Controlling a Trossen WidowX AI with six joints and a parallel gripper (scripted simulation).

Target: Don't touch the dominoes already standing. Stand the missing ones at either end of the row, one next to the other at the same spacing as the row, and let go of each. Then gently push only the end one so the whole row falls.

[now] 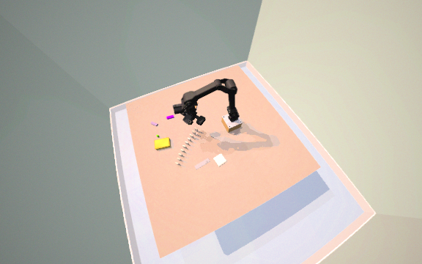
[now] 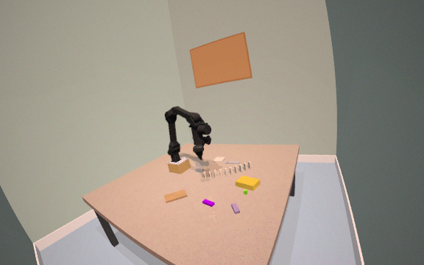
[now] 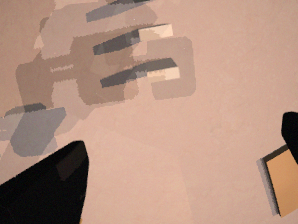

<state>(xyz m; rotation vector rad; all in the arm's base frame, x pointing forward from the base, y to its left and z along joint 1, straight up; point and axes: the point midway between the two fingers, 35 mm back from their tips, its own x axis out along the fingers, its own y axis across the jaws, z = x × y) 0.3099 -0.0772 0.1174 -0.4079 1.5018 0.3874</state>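
Observation:
A curved row of several small cream dominoes (image 1: 184,149) (image 2: 230,170) stands upright on the table. The end domino nearest the robot base (image 1: 196,130) (image 2: 204,175) (image 3: 165,74) stands upright and apart from its neighbour (image 3: 156,32), in the arm's shadow. My gripper (image 1: 195,122) (image 2: 203,149) (image 3: 189,137) is open and empty, raised above the table near this end of the row. Its fingers touch no domino. No loose domino can be made out.
A yellow block (image 1: 163,143) (image 2: 247,182) and green cube (image 1: 157,136) (image 2: 245,192) lie beside the row. Purple (image 1: 170,117) (image 2: 208,202) and lilac blocks (image 1: 154,124) (image 2: 235,208), an orange slab (image 2: 175,196) (image 3: 284,182), a white square (image 1: 220,160) (image 2: 219,159) and a pale strip (image 1: 202,163) (image 2: 232,162) lie around.

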